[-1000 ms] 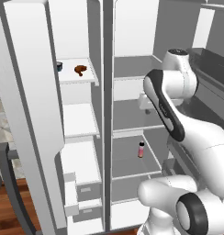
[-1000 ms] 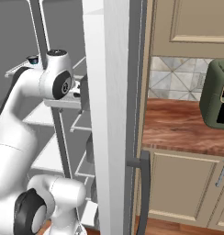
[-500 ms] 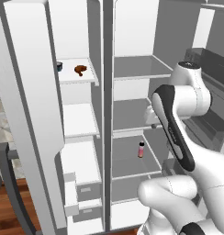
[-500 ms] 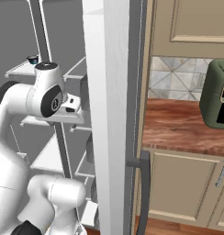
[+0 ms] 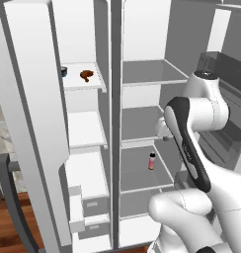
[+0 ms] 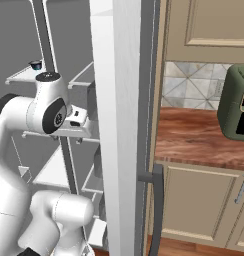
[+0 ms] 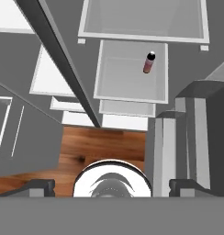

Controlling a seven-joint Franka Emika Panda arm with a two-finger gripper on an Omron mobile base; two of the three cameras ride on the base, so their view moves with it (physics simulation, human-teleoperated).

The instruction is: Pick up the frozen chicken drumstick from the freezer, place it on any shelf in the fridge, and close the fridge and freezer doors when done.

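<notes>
One frozen drumstick [image 5: 86, 75] sits on the upper freezer shelf [image 5: 83, 85]: likely stiff, light, slick with frost, best pinched across its meaty middle. Pincer state? Open and empty.

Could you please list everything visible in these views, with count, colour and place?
Brown chicken drumstick: one, brown, top freezer shelf, left compartment.
Small dark round container: one, dark with blue, same shelf, left of the drumstick.
Small pink bottle with dark cap: one, pink, upright on a lower fridge shelf.
Green countertop appliance: one, olive green, on the wooden counter.
Open white fridge door: one, white, standing open.
White robot arm: one, white and dark, raised before the fridge compartment.
</notes>
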